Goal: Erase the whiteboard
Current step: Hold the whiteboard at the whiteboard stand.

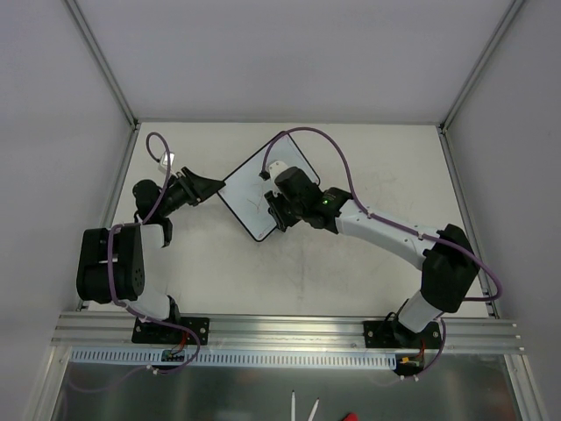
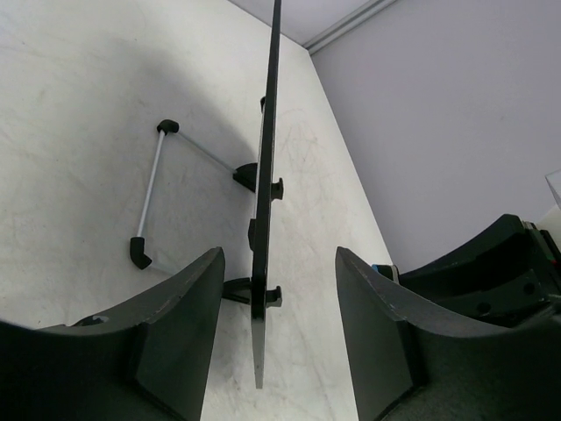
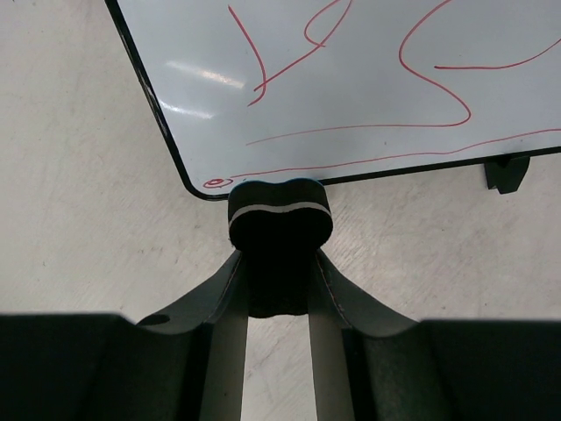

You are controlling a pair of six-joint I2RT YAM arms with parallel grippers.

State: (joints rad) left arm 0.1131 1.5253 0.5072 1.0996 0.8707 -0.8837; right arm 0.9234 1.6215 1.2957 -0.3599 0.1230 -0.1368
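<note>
From above, the whiteboard (image 1: 263, 189) sits mid-table, turned diagonally, with the left gripper (image 1: 209, 187) at its left corner and the right gripper (image 1: 279, 213) over its near part. The left wrist view shows the board edge-on between spread jaws, neither touching it. The right wrist view shows the fingers pinching the black eraser (image 3: 279, 213) at the board's lower rim, the red scribbles (image 3: 438, 88) unwiped, so erasing looks barely begun
</note>
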